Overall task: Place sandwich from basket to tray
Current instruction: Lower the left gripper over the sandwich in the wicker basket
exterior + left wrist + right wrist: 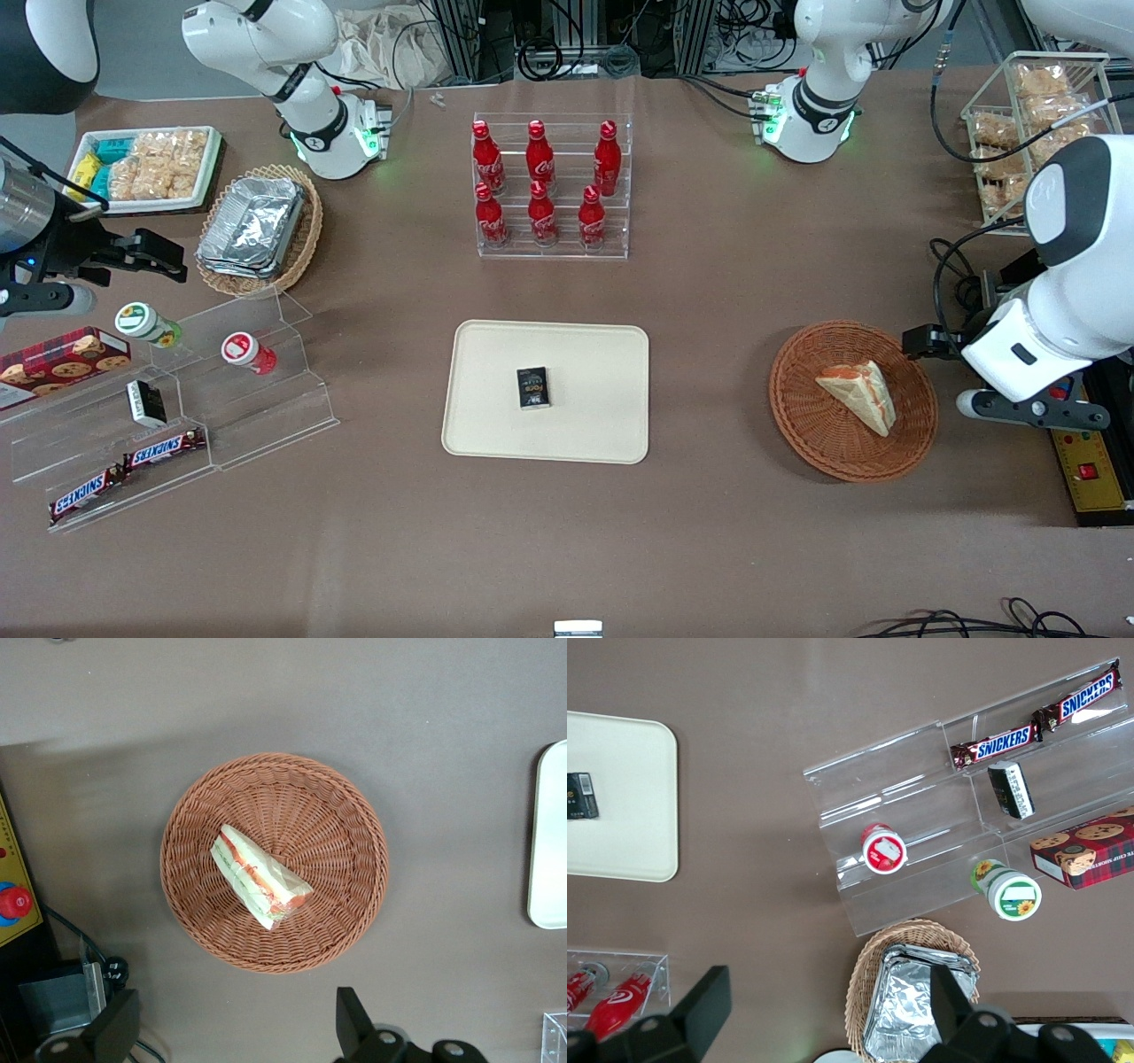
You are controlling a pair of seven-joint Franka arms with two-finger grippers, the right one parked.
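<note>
Presently: sandwich [260, 876] lying in basket [354, 815], hand [235, 1032] spread above the basket's rim. Tray [496, 425] well apart on surface [709, 292], carrying one black box [533, 388]; bare surface between them.

The tray [629, 797] sits at the frame's left edge, carrying a small black box [581, 796]. A clear stepped stand [939, 815] fills the upper right, with two Snickers bars [1036, 722], a red-capped cup [883, 849] and a green-lidded cup [1007, 890]. A cookie box [1090, 846] lies at the right edge. Foil containers [917, 1010] sit in a wicker basket [868, 988] at the bottom, with red bottles [607, 997] at lower left.
</note>
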